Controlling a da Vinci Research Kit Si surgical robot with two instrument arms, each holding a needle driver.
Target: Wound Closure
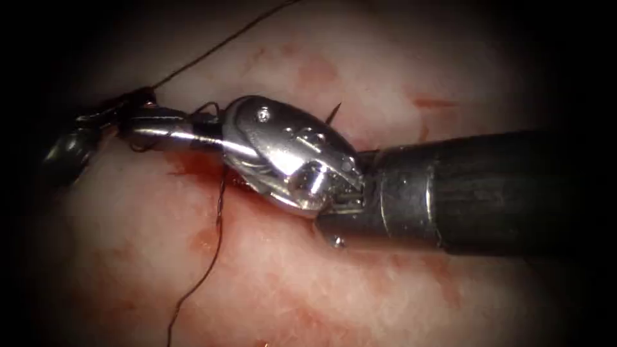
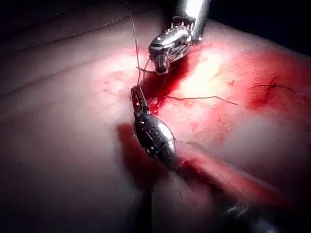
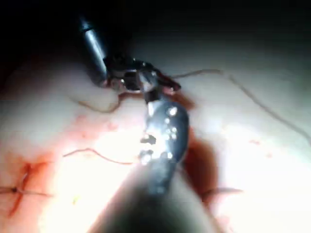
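The right hand (image 1: 153, 128), large at frame centre, reaches over the cut (image 1: 186, 164), jaws pressed together with thread (image 1: 215, 238) draped across them. Just beyond, the left hand (image 2: 138, 94) looks clamped on that thread. I'd judge this as thread work, and the next move needs gentle tension. I cannot tell where the needle lies. The left wrist view adds a finished stitch (image 2: 272, 87) farther off.

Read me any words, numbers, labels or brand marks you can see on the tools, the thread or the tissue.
None: no text, number or brand mark can be read in these views.
Right tool's claw: bare metal with rivets, no marking.
Left tool's claw: no marking visible.
Tissue and thread: nothing printed.
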